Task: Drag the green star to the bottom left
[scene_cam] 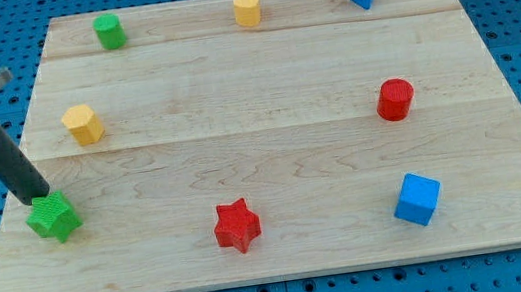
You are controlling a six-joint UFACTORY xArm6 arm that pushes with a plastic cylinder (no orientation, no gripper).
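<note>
Wooden counter (270,145) fills the view. No hand on this rig, just a rod; my tip (41,198) touches the top of the green star (54,216), near the counter's bottom-left edge. Red star (237,226) bottom centre, blue cube (417,198) bottom right.

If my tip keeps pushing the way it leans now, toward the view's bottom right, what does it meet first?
The green star: my tip already sits at its upper-left edge, apparently touching. Beyond it along that line, the board looks free, with the red star lying further right, probably off that path.
</note>
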